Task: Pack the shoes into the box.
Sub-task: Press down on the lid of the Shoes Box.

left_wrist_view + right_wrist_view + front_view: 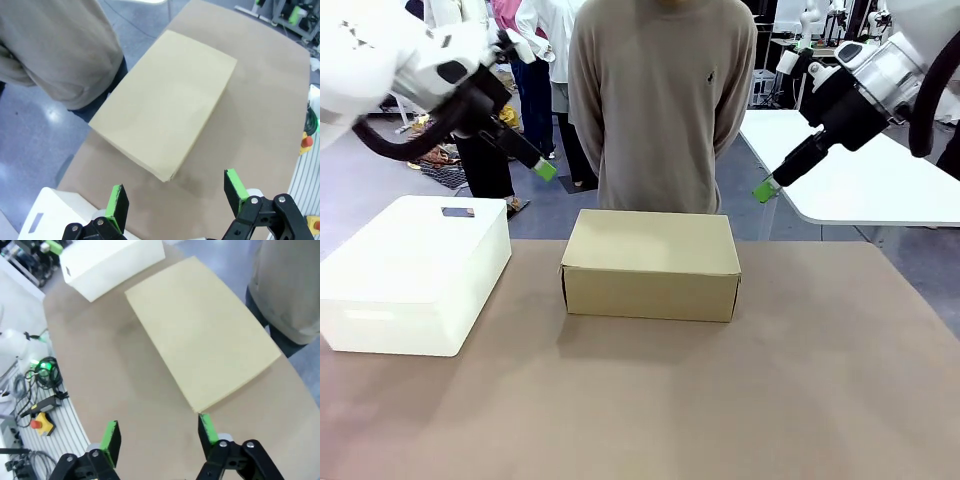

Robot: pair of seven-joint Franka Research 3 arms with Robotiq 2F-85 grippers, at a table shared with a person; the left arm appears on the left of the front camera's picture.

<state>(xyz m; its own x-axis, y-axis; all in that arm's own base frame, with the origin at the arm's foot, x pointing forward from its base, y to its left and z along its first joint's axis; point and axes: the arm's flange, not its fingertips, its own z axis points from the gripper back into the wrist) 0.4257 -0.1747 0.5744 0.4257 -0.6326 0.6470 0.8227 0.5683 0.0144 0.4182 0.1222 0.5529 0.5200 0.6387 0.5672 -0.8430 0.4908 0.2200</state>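
The box point(650, 262) sits shut at the middle of the table, its tan lid point(165, 107) flat on top. It lies below both wrist cameras point(205, 335). The shoes are hidden. My left gripper point(545, 170) hangs high above the table to the box's far left, open and holding nothing point(172, 197). My right gripper point(765, 188) hangs high to the box's far right. Its green pads point(207, 427) stand well apart with nothing between them, and it is open point(157, 435).
A white plastic bin point(415, 270) stands on the table's left side, without a lid. A person in a beige sweater point(660, 100) stands just behind the box with hands behind the back. The brown tabletop point(720, 400) is bare in front and to the right.
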